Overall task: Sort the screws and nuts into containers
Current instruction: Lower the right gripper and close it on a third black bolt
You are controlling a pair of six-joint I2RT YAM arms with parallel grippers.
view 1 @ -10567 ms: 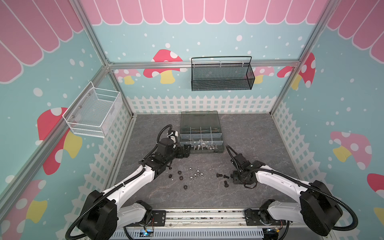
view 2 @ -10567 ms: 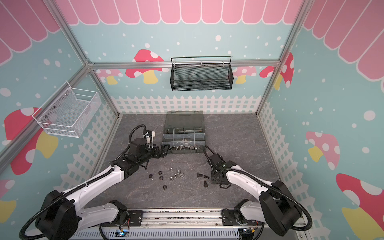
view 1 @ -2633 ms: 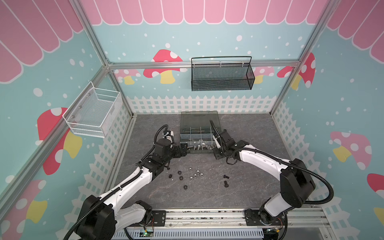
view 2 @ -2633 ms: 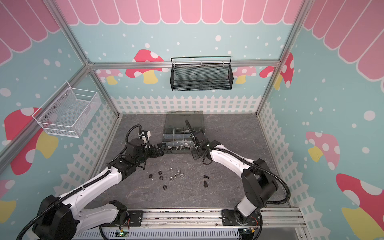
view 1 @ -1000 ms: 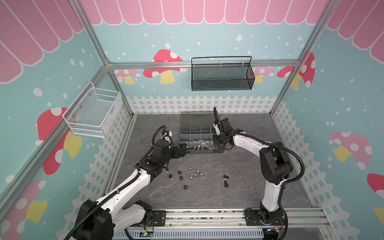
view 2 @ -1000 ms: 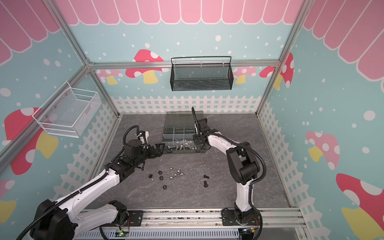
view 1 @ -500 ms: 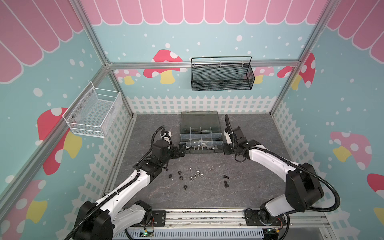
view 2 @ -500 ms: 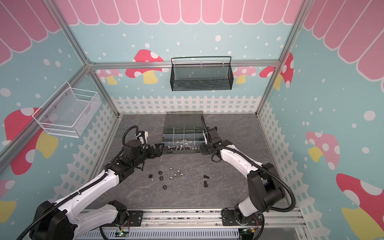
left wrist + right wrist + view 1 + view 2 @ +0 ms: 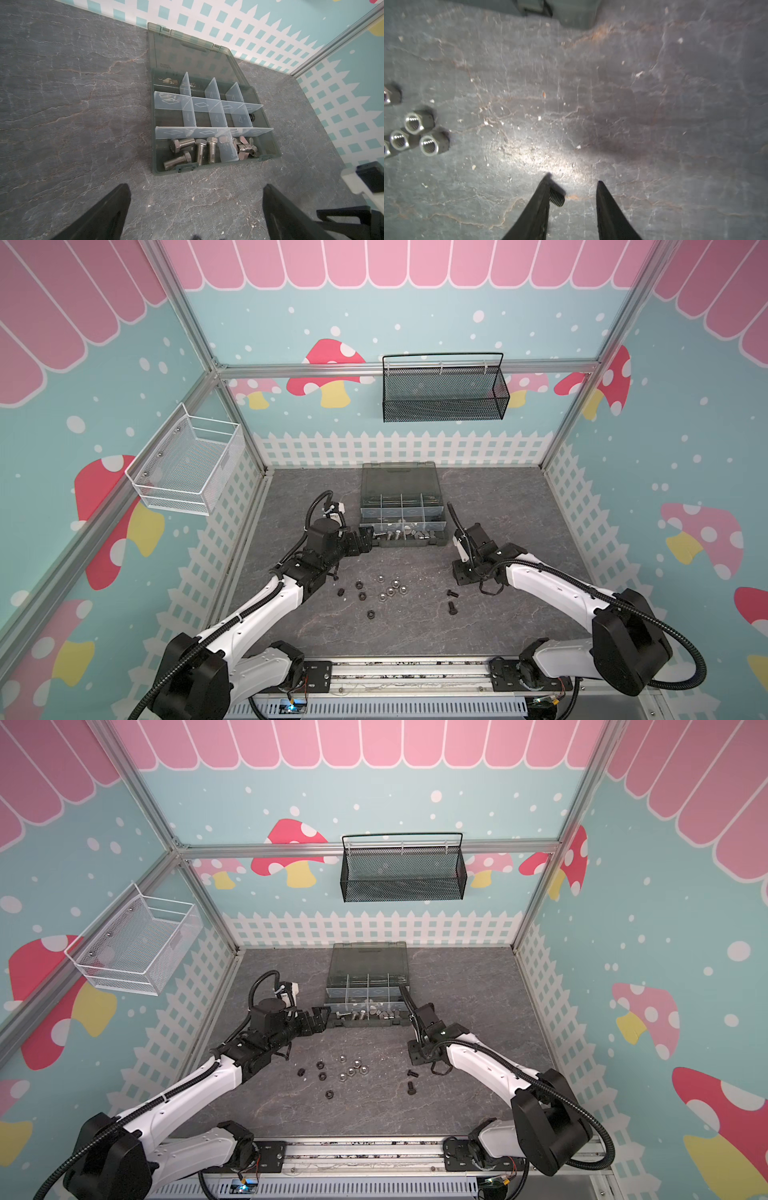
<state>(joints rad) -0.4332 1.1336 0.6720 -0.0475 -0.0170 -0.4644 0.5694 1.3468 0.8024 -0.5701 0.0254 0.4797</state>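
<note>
Left wrist view showed the left gripper (image 9: 196, 188) wide open and empty near the front of the case (image 9: 272, 143); four silver screws (image 9: 197, 149) lay in one front compartment (image 9: 164, 152) and wing nuts (image 9: 245, 148) in the next one. In both top views loose nuts (image 9: 390, 587) lay on the table (image 9: 519, 497) between the arms, and two black screws (image 9: 452, 594) just right of them. The right gripper (image 9: 574, 180) stood with jaws parted and gripped nothing, one finger just beside a black screw.
</note>
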